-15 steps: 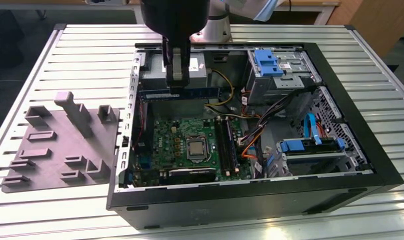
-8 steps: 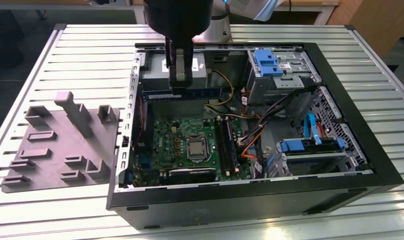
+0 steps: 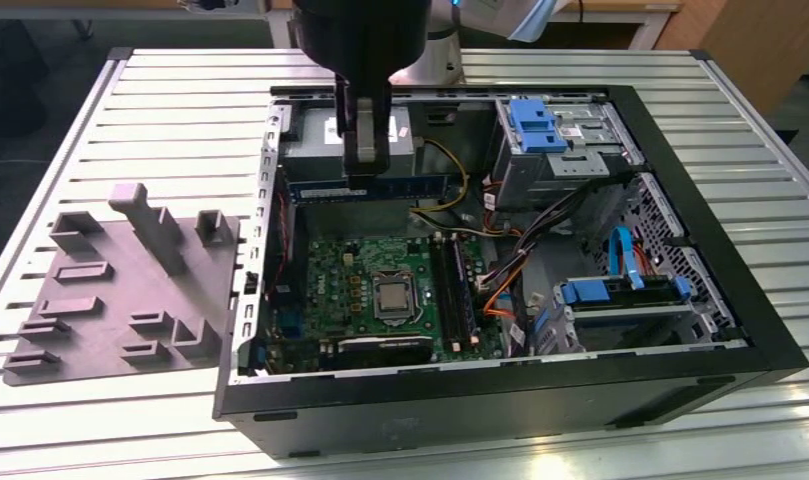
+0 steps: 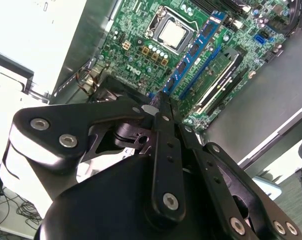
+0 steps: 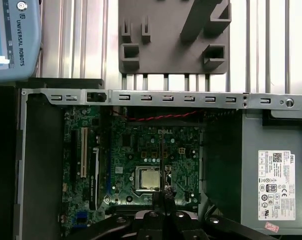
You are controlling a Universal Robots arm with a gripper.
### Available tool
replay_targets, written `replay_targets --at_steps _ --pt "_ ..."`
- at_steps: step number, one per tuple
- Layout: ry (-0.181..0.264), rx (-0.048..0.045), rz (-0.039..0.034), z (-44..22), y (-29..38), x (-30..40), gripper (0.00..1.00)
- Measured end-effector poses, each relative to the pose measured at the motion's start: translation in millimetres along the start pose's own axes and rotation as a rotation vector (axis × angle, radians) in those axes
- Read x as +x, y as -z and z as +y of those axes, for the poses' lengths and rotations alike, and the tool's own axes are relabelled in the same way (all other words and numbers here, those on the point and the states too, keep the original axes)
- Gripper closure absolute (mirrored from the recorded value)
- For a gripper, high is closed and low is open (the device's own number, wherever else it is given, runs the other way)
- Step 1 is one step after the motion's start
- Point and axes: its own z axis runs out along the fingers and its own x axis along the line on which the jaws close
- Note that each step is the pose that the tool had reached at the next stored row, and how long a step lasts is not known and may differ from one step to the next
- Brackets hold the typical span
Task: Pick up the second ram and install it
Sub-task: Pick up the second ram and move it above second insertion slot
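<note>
Gripper [image 3: 364,178]: fingers [image 3: 365,140] are clamped on the second ram [image 3: 418,186], near the middle of its length. The stick hangs level above the open computer case [image 3: 511,400] and lies crosswise in the exterior view. It sits over the far edge of the motherboard [image 3: 351,280], in front of the power supply.

In the second wrist view the gripper [image 4: 158,107] pinches the visible board. The second ram [image 4: 193,52] shows there as a blue strip with a row of black chips. Beside it a green expansion card sits in a motherboard slot.

Markings: a white printed label [image 5: 276,177] is on the power supply. White lettering shows on the motherboard, and there is lettering on a pale blue teach pendant [image 5: 16,40].

A grey fixture plate [image 3: 111,290] with upright blocks lies on the slatted desk [image 3: 177,90], on the exterior view's left, beside the case
</note>
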Motion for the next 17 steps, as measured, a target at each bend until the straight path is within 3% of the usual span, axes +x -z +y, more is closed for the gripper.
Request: replay_targets --at_steps 6,17 --pt "0.000 0.0000 -0.0001 -7.4 -0.3 0.0 0.89" --pt "0.000 0.0000 0.0029 -14.2 -1.1 -0.1 0.89"
